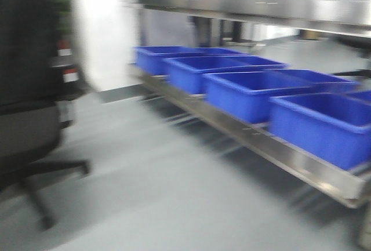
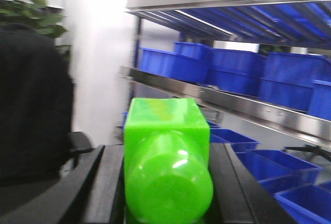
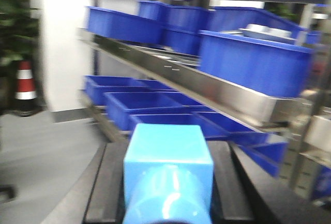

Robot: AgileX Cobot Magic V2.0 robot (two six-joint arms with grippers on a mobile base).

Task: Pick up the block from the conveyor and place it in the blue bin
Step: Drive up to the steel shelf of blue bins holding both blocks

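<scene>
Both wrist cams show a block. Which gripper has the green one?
The left gripper has the green block, clamped between its two black fingers. The right gripper holds a light-blue block instead.

left, right jaws each clamped on block (image 2: 166, 146)

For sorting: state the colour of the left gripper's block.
The block is bright green; left wrist view.

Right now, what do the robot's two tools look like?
Both look alike: the left tool and the right tool each have two flat, matte black fingers, long and straight like paddles. No cables or markings show.
</scene>
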